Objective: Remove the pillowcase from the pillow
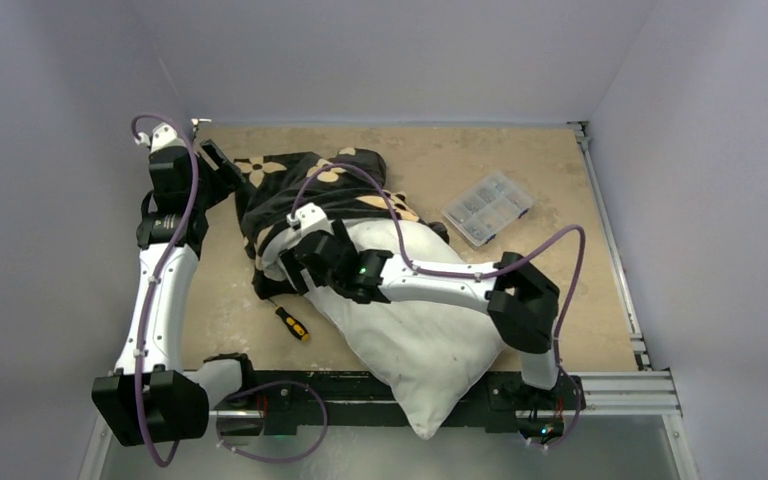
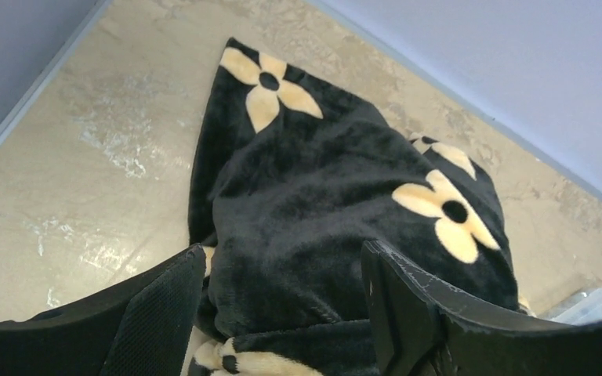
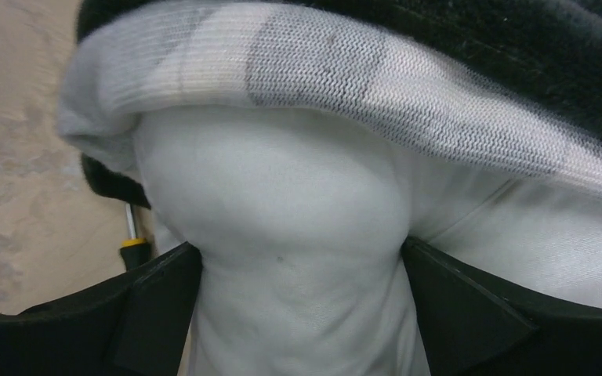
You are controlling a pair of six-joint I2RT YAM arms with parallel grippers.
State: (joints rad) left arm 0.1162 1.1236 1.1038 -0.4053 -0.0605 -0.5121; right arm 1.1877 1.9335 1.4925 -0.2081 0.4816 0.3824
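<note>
Pillow (image 1: 420, 330) mostly bare, near corner overhanging counter (image 1: 560, 170) edge. Pillowcase (image 1: 265, 195) bunched over its far end, far-left.

Right end effector (image 3: 298, 266) wide open astride white bulge below rolled hem, likely to pin pillow.

Left end effector (image 2: 282, 266) open astride black plush, placed to pull cover off.

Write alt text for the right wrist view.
The right gripper, jaws open, straddles a bulge of the white pillow; above it, the black plush pillowcase is rolled back, showing pale grey lining. A yellow-handled screwdriver lies on the tan table at left.
</note>
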